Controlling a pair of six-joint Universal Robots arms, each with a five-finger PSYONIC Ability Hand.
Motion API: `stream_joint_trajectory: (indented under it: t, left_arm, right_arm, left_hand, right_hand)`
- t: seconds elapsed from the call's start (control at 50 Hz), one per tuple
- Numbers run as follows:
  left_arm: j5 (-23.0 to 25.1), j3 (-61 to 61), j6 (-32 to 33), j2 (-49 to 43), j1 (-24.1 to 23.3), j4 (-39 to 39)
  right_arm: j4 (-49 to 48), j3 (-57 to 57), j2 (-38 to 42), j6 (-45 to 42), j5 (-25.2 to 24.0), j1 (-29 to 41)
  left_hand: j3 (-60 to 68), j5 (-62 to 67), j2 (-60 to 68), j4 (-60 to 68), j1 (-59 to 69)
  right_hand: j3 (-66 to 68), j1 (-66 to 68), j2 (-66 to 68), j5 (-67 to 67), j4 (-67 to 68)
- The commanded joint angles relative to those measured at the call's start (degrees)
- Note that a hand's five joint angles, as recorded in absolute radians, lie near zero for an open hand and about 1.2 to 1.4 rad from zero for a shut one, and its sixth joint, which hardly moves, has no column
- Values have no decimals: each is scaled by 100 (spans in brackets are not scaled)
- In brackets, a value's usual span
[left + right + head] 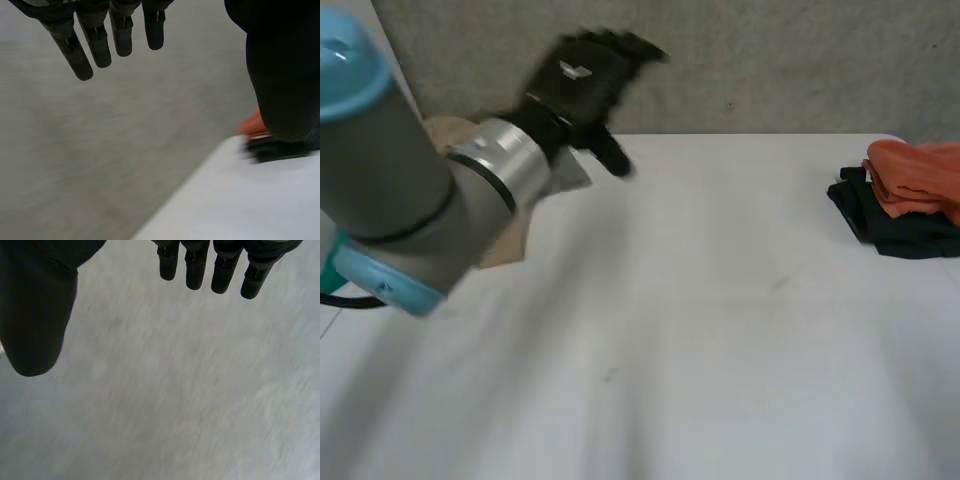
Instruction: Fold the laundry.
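- Left arm (410, 200): enters from the left edge of the head view and slants up toward the right. The grey joint and light-blue cap are large in the foreground.
- Left hand (582, 82): upper left of the head view, lifted clear of the table (700, 330) and set against the grey wall (770, 60), blurred.
- Left hand, own wrist view: fingers (97, 47) straight and slightly spread, thumb (282, 70) apart from them. The hand is released and nothing is in its grasp.
- Right hand (225, 265): in its own wrist view the fingers are straight and side by side, with the thumb (35, 315) held wide of them. It is relaxed and empty, hanging over a plain grey surface (165, 400), possibly the tabletop, though the view is too soft to be sure.
- Orange cloth (920, 178): folded, at the right edge of the head view in the upper half, lying on top of the dark cloth.
- Dark cloth (900, 232): folded beneath the orange one, resting on the table near its far right corner, well apart from the left hand. In the left wrist view both cloths show just past the thumb.
- Tan sheet (508, 245): left of the head view, partly hidden behind the left arm. Its material is unclear.
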Motion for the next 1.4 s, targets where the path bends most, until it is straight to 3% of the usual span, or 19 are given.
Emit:
stream_joint_trajectory:
  t: [0.02,0.14,0.22,0.3,0.38,0.44,0.56,0.68,0.92,1.24,1.4]
  left_arm:
    - [-655,5,562,-190,1205,622]
    - [-567,197,1766,-1262,2356,948]
    - [-25,645,2337,-2385,2910,983]
    - [678,997,2391,-3098,3191,1088]
    - [979,1243,2295,-3495,3430,1316]
    - [1067,1314,2102,-3610,3448,1449]
    - [1910,1314,1723,-3856,3465,1581]
    - [2078,1279,1732,-3918,3465,1581]
    - [2096,242,1811,-3356,3395,1528]
    - [2017,14,2917,-3171,3395,615]
    - [1921,31,3121,-3215,3395,535]
  right_arm:
    - [-909,1476,-1182,860,-354,1181]
    - [-961,2907,-1587,695,-829,2647]
    - [-926,3541,-1631,379,-768,3150]
    - [-900,3990,-1596,53,-611,3300]
    - [-821,4280,-1579,-27,-373,3397]
    - [-777,4413,-1570,-9,-259,3433]
    - [-768,4747,-1570,8,-179,3424]
    - [-768,4879,-1570,8,-170,3345]
    - [-768,4879,-1570,8,-179,3345]
    - [-768,4879,-1491,8,-179,3345]
    - [-768,4879,-1412,-1,-179,3354]
  left_hand:
    - [-141,-52,-100,-93,-11]
    - [-141,-51,-100,-92,-11]
    - [-125,-35,-83,-76,6]
    - [-74,16,-33,-25,56]
    - [194,284,236,243,324]
    - [279,369,321,328,409]
    - [850,940,892,899,980]
    - [1288,1378,1329,1337,1418]
    - [1490,1580,1532,1539,1621]
    - [1709,1799,1751,1758,1839]
    - [1726,1816,1767,1775,1856]
  right_hand:
    - [-237,-324,-254,-276,-221]
    - [-237,-324,-254,-276,-221]
    - [-237,-324,-254,-276,-221]
    - [-237,-324,-254,-276,-221]
    - [-237,-324,-254,-276,-221]
    - [-237,-324,-254,-276,-221]
    - [-237,-324,-254,-276,-221]
    - [-237,-324,-254,-276,-221]
    - [-237,-324,-254,-276,-221]
    - [-237,-324,-254,-276,-221]
    - [-237,-324,-254,-276,-221]
